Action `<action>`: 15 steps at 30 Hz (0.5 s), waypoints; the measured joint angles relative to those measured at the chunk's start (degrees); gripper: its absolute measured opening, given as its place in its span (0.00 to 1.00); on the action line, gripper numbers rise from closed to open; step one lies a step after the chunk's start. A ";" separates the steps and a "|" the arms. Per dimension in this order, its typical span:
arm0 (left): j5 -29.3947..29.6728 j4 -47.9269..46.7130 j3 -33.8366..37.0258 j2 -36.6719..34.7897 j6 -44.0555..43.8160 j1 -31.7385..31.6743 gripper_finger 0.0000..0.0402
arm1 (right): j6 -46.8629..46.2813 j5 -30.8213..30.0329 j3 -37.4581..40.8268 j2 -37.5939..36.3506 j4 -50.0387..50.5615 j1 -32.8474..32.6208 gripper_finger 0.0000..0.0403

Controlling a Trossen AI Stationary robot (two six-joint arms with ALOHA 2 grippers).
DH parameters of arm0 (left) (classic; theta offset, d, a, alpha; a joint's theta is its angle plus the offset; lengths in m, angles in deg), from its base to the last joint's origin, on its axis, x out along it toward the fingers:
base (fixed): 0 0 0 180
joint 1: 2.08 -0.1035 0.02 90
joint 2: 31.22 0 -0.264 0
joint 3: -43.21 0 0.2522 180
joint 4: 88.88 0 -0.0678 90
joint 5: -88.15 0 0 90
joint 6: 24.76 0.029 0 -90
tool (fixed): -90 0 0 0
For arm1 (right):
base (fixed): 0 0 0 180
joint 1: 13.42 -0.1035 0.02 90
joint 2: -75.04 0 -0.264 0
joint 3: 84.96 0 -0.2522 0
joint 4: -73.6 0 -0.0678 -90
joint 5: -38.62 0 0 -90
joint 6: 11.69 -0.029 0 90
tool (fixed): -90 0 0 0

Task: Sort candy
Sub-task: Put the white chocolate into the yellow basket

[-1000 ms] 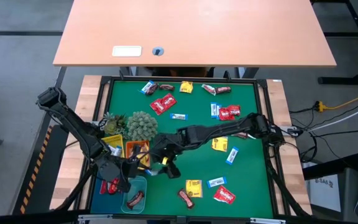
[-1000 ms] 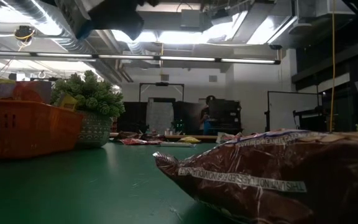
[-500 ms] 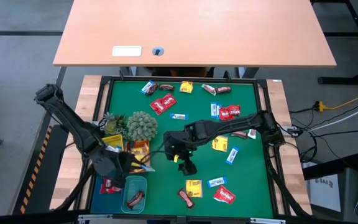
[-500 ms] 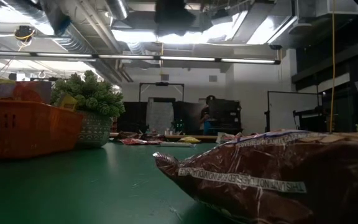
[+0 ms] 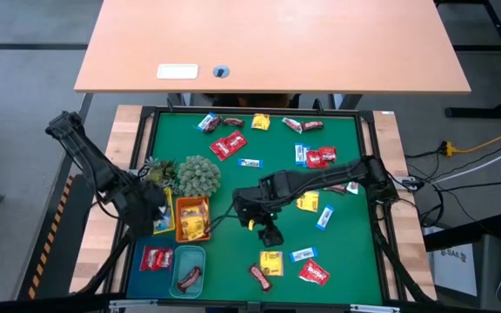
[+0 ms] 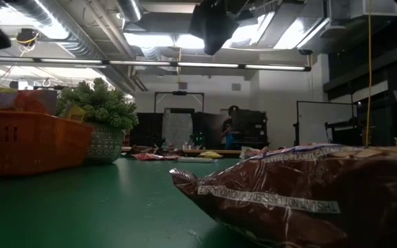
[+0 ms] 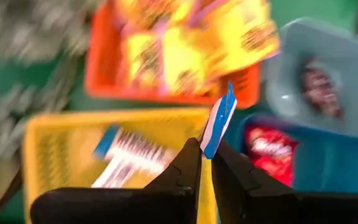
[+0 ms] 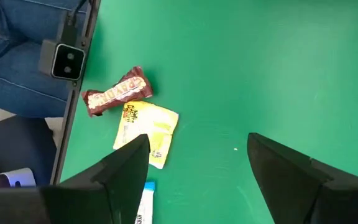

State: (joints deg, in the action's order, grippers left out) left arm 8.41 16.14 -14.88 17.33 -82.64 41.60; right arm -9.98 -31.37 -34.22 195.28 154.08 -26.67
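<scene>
Candy, thin glossy blue-white wrapper, left tool

glossy candy wrappers, matt green mat

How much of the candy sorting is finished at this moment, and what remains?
Partly done. The orange tray holds yellow packets, the blue tray red ones, the teal tray a brown bar. In hand: the left gripper pinches a blue-white wrapper above the yellow tray. The right gripper hangs open over the mat. Left: many sweets, such as a yellow packet.
</scene>
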 joint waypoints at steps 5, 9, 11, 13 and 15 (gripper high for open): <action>0.04 -6.88 0.01 -0.20 -6.44 0.00 0.06 | 0.03 -0.01 0.00 0.02 -0.41 -1.67 0.67; 1.20 -7.33 0.00 -0.20 -7.77 0.00 0.07 | 0.03 -0.01 0.00 0.02 -0.39 -3.26 0.67; 1.24 -7.34 0.02 -0.18 -8.66 -0.02 0.10 | -0.32 -0.01 0.02 0.02 -0.40 -4.14 0.67; 1.87 -7.29 0.13 -0.17 -10.18 -0.02 0.14 | -1.88 -0.02 0.02 0.02 -0.38 -5.05 0.67; 2.47 -7.37 0.95 -0.17 -11.71 -0.02 0.19 | -3.50 -0.02 0.02 0.03 0.09 -6.01 0.67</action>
State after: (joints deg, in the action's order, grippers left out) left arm 10.87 8.78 -13.93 17.16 -94.35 41.58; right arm -13.48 -31.39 -34.20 195.31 154.16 -32.68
